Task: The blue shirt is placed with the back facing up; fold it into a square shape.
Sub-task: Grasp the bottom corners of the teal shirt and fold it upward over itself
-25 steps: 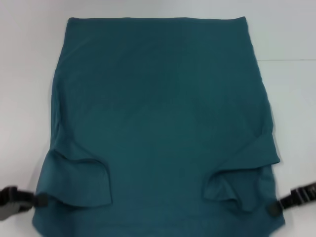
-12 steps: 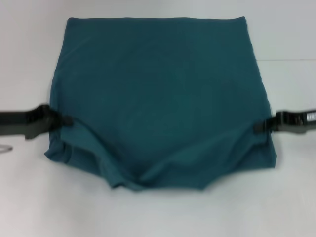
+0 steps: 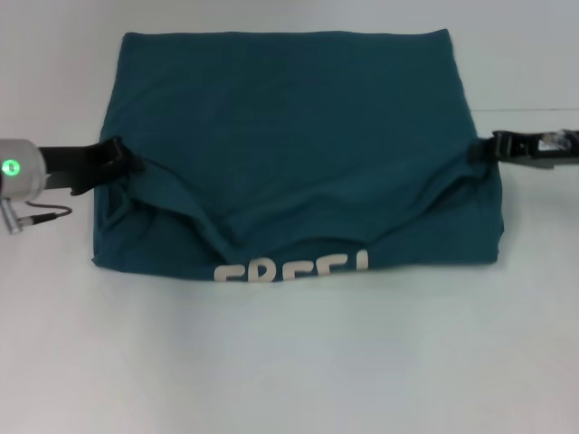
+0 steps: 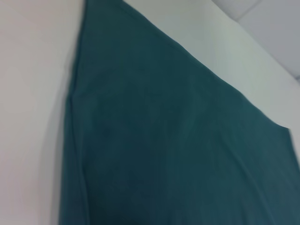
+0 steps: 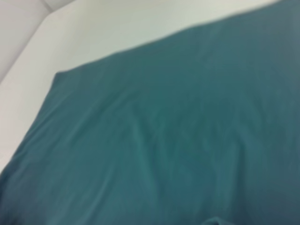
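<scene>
Left gripper (image 3: 116, 160) and right gripper (image 3: 484, 149) clenched on blue shirt (image 3: 298, 136) side edges mid-frame; white lettering (image 3: 291, 269) at lower fold.

My blue shirt (image 3: 298, 154) soft matt cloth, white lettering (image 3: 291, 268) smooth print, table (image 3: 289, 362) smooth matt white.

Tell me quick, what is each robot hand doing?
Left gripper: shut on the blue shirt at its left edge.
Right gripper: shut on its right edge.

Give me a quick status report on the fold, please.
Left gripper and right gripper pinch the blue shirt at its side edges. Near half lifted over, white lettering showing. Nothing in the way.
</scene>
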